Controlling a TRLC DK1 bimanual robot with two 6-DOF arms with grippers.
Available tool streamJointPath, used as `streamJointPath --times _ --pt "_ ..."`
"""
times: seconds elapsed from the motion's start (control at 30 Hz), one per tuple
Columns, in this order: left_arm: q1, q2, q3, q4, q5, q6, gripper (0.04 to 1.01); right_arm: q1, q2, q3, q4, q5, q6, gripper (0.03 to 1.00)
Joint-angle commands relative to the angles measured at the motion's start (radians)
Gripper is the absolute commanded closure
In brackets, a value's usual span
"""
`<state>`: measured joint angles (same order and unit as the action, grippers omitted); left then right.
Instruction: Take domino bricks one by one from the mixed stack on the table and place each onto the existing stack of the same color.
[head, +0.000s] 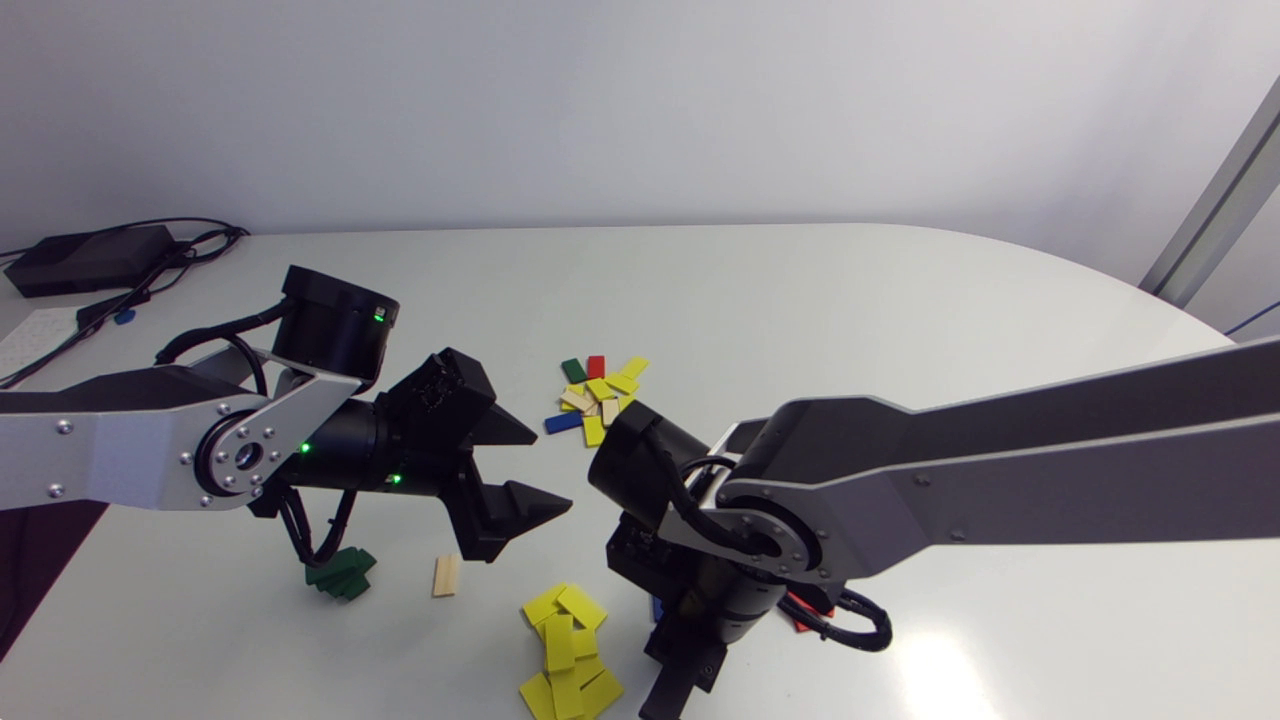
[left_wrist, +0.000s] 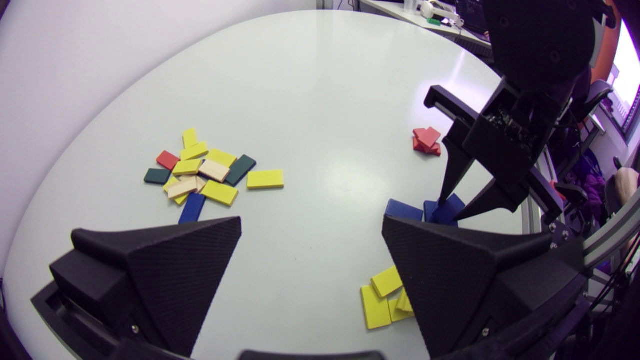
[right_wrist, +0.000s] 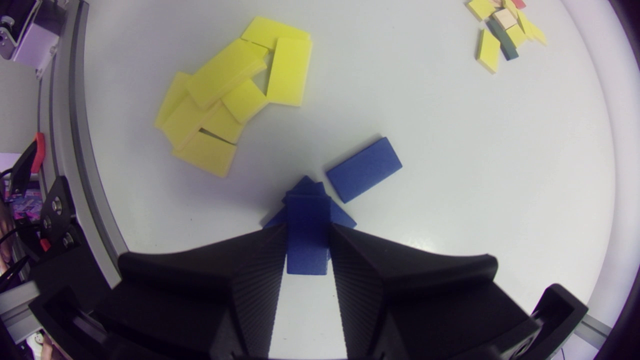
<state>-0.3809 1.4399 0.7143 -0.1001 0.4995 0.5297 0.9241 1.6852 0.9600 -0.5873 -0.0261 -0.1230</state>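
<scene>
Blue flat rectangular domino brick (right_wrist: 307, 252) sits pinched in our right tool (right_wrist: 307, 228), directly over the splayed blue stack (right_wrist: 306, 186) on the white counter (right_wrist: 450, 150) for a same-colour drop; our left tool (left_wrist: 311, 222) hangs wide open, empty, near the mixed pile (left_wrist: 210, 175).

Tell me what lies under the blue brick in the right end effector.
Corners of the blue stack fan out beneath the blue brick held by the right end effector. The brick covers the rest of the stack.

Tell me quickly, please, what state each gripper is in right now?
Left gripper: open, holding nothing.
Right gripper: closed on a blue brick.
</scene>
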Motion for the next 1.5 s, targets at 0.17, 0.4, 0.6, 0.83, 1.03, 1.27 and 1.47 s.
streamJointPath --times 0.17,0.4,0.6,0.83,1.03,1.27,1.47 --pt "0.000 0.004 0.002 -0.003 0.001 -0.013 0.039 0.007 0.030 0.017 0.009 -0.003 -0.006 0.659" --pt "0.004 0.001 -0.003 -0.003 0.001 -0.013 0.039 0.002 0.041 0.029 0.009 -0.001 -0.009 0.659" --pt "0.007 -0.004 -0.009 -0.003 0.001 -0.013 0.039 -0.028 0.036 0.077 -0.013 0.008 0.008 0.595" --pt "0.010 -0.015 -0.019 -0.003 0.001 -0.011 0.039 -0.077 0.088 0.140 -0.042 0.022 0.060 0.575" --pt "0.011 -0.019 -0.022 -0.003 0.001 -0.011 0.039 -0.100 0.159 0.161 -0.042 0.023 0.079 0.574" --pt "0.011 -0.022 -0.029 -0.003 0.001 -0.013 0.039 -0.090 0.177 0.183 -0.043 0.023 0.083 0.574" --pt "0.017 -0.022 -0.030 -0.003 0.001 -0.011 0.039 -0.084 0.191 0.195 -0.045 0.023 0.083 0.575"
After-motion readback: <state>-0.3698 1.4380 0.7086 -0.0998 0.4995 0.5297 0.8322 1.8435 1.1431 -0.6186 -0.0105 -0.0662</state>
